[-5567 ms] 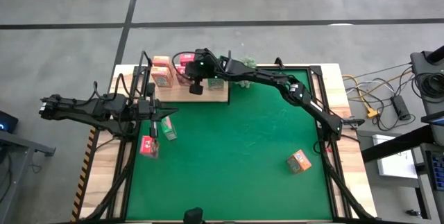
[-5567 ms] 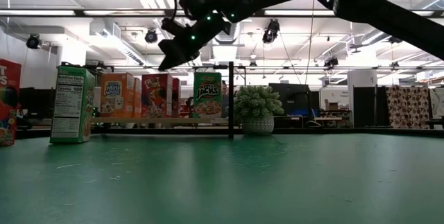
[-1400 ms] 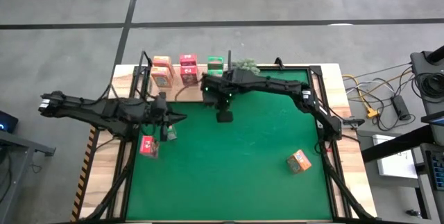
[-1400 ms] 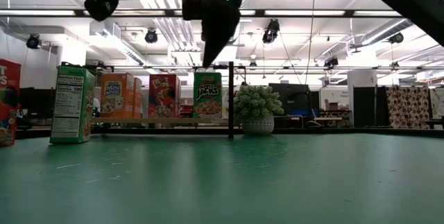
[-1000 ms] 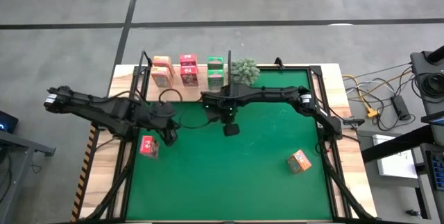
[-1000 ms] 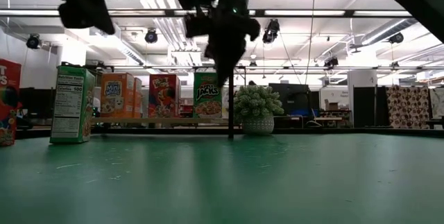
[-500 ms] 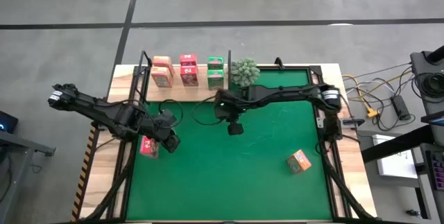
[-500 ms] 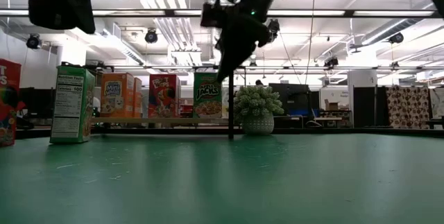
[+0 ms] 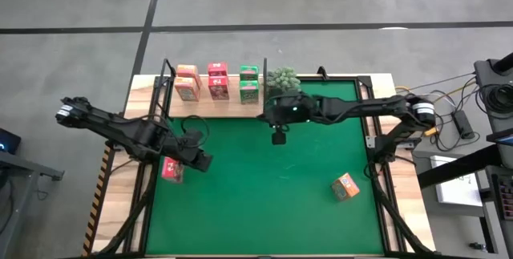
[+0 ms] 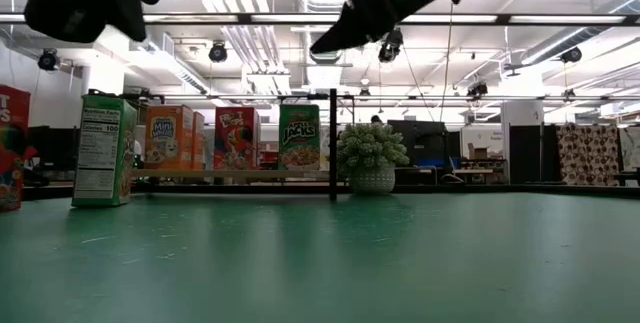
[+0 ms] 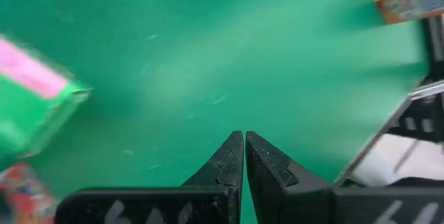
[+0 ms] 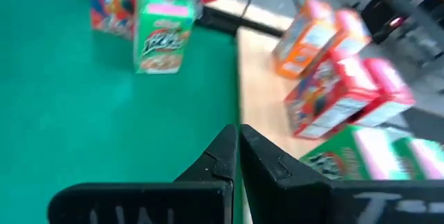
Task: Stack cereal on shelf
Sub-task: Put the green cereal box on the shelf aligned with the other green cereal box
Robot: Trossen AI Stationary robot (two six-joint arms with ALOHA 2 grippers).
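Note:
Six cereal boxes stand upright on the wooden shelf at the far left: two orange, two red and two green. On the green mat a red box and a green box stand near the left edge, and an orange box lies near right. My left gripper hangs shut above the mat beside the red and green boxes. My right gripper is shut and empty, raised over the mat in front of the shelf's right end, pointing toward the shelf boxes.
A bushy plant in a white pot stands just right of the shelf's black upright. The middle of the mat lies bare. Wooden table strips and black frame rails border the mat.
My right gripper has drawn back from the shelf toward the table's right edge and risen a little. My left gripper has rolled about its own axis while staying near the red and green boxes. A red box on the shelf has moved a little to the right.

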